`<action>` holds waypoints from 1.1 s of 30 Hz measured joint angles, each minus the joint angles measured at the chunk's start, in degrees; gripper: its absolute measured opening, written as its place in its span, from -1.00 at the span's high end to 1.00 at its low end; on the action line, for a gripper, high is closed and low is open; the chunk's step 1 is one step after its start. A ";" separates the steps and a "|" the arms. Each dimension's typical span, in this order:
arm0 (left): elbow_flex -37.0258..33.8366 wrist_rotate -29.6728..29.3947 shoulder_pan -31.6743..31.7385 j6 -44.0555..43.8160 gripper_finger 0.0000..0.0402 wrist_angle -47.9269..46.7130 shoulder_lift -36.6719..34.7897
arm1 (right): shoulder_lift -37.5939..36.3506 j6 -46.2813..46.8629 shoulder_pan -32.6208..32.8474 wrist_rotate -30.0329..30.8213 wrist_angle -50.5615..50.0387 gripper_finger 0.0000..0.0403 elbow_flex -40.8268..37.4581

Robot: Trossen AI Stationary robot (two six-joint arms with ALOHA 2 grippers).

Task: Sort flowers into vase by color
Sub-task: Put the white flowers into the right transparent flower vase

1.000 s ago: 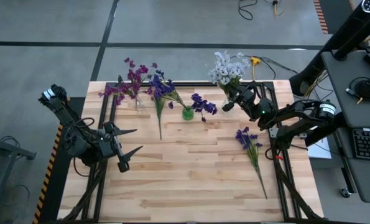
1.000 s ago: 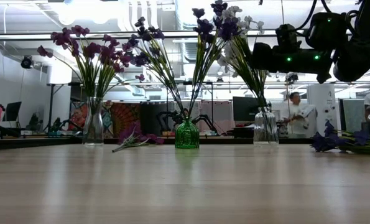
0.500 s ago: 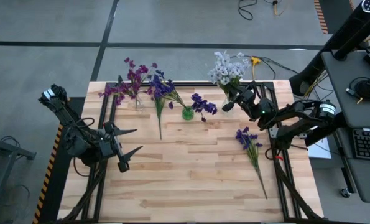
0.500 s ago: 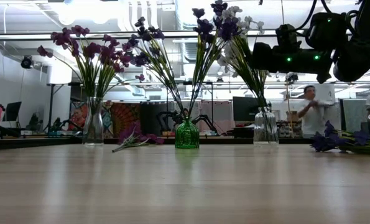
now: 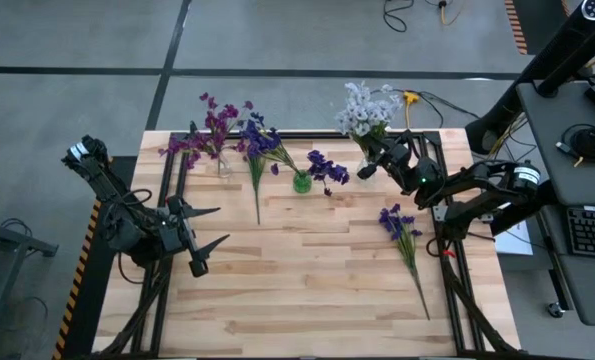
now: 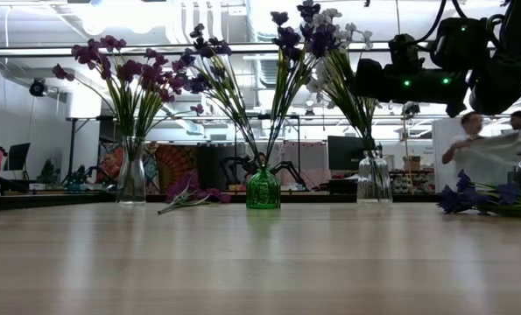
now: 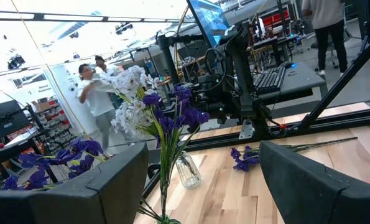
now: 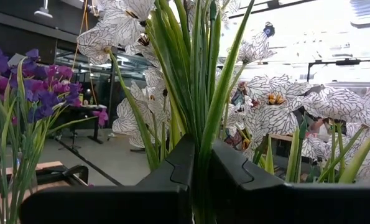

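Two grippers in view: the right gripper (image 5: 365, 167) is closed on a green stem (image 8: 204, 124) of the white flowers (image 5: 365, 108) in the clear vase (image 6: 373, 180) directly below it. A loose blue sprig (image 5: 402, 238) lies near its arm; the left gripper (image 5: 209, 227) waits wide open and empty, well apart from every flower.

The table (image 5: 307, 270) is a pale wooden slab on a dark frame. Three vases stand in a row along its far edge: a clear vase (image 5: 223, 166) with magenta sprigs, a small green vase (image 5: 302, 182) with dark violet sprigs, and a clear vase (image 6: 374, 182) with white sprigs, the last directly at the right gripper's (image 5: 365, 166) jaws. One violet sprig (image 5: 255, 170) lies flat between the first two vases, apparently touching neither. Another violet sprig (image 5: 404, 240) lies loose below the right gripper.
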 joint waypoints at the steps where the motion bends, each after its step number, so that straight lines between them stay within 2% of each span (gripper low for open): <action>1: 0.00 0.00 0.00 0.00 -0.42 0.00 0.01 | 0.00 0.06 0.00 0.01 0.01 0.87 0.00; 8: 0.00 0.01 0.00 -0.02 -0.42 0.00 0.02 | -0.07 1.16 0.02 2.88 0.02 0.65 -0.02; 17: 0.00 0.00 0.00 -0.02 -0.42 0.00 0.00 | -0.07 2.53 0.17 3.08 0.02 0.27 -0.02; 27: 0.00 0.00 0.00 -0.72 -0.42 0.00 0.01 | -0.48 3.73 1.56 3.31 -3.66 -0.01 -0.02; 33: 0.00 0.00 0.00 -2.16 -0.42 -0.01 0.07 | -2.68 3.58 3.68 9.25 -7.40 -0.09 -0.02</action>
